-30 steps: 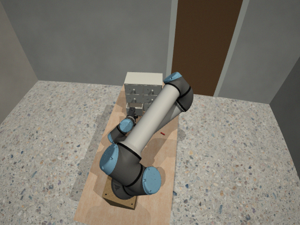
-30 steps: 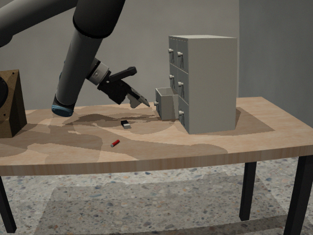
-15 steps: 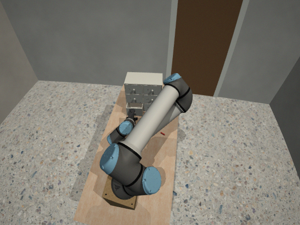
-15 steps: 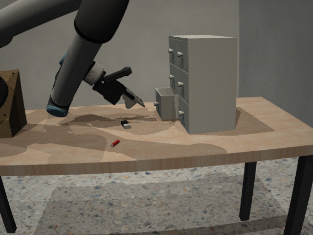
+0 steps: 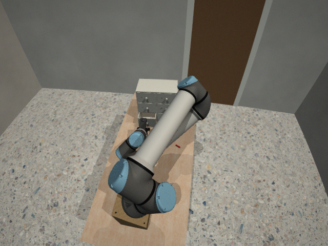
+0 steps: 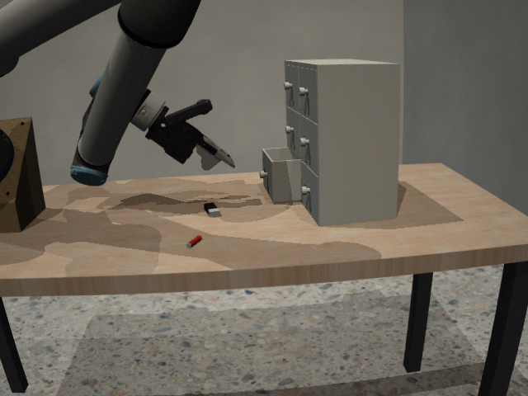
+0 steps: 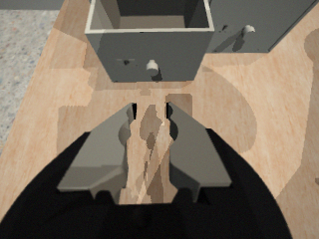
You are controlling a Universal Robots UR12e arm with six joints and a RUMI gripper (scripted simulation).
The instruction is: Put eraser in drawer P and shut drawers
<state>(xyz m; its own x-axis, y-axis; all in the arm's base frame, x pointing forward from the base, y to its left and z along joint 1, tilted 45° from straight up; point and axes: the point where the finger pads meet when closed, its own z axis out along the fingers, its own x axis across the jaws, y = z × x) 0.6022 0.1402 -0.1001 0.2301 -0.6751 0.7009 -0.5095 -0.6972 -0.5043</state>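
Note:
The eraser (image 6: 212, 209), a small black and white block, lies on the table below and slightly left of my gripper. My gripper (image 6: 228, 162) hangs above the table, pointing at the chest, a short way from the open drawer. It is shut to a narrow gap with nothing between the fingers, as the wrist view (image 7: 150, 110) shows. The pale grey chest (image 6: 345, 140) stands upright. Its bottom left drawer (image 6: 281, 173) is pulled out, and in the wrist view (image 7: 150, 45) it looks empty, with its knob (image 7: 152, 66) just ahead of my fingertips. I cannot read the drawer marks.
A small red cylinder (image 6: 194, 241) lies on the table nearer the front edge; it also shows in the top view (image 5: 177, 145). The other drawers of the chest (image 5: 156, 98) look shut. The robot base stands at the table's left end (image 6: 16, 174).

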